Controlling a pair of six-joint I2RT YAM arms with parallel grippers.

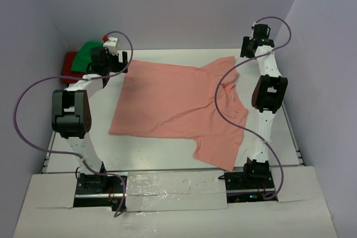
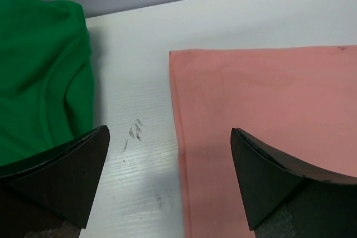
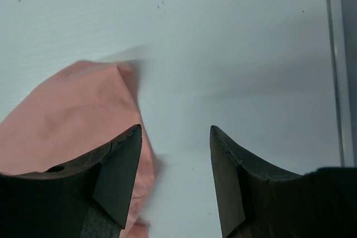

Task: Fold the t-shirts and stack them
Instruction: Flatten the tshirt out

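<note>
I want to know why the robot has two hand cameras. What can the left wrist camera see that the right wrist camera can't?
Only the left wrist view shows the bright green cotton t-shirt bunched at the left, a straight edge of the salmon-pink cotton t-shirt, and dark scuff marks on the white table. Only the right wrist view shows a rounded pink sleeve tip and the metal rail along the table's edge. Both show pink cloth, the table, and an open gripper holding nothing: the left gripper there, the right gripper here.
</note>
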